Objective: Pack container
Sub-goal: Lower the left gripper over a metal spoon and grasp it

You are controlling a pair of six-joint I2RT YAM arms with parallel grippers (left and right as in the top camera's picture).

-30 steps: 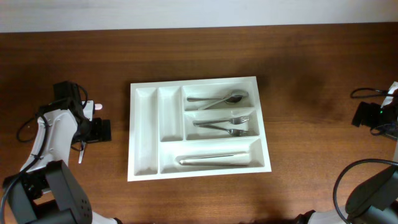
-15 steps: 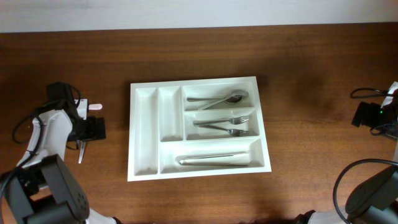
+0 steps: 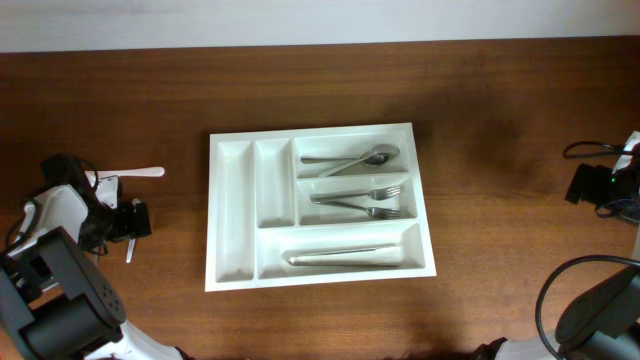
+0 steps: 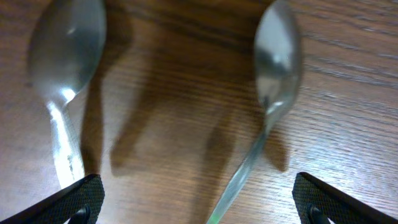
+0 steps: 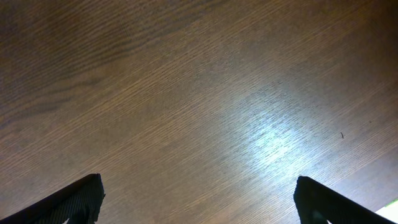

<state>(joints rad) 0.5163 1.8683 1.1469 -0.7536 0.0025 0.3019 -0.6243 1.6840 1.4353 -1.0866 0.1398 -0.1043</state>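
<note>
With the large white rectangular plastic cutlery tray (image 3: 231, 215) lying partly filled mid-way along the brown wooden counter (image 3: 500, 150), the left gripper (image 4: 199, 208) hangs spread wide above one loose steel spoon (image 4: 277, 56) and its twin (image 4: 62, 50), so a pick-up looks in hand: descend and pinch one handle.

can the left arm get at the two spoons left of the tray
Probably yes: the left gripper hangs open over one spoon and a second spoon, nothing covering them.
</note>
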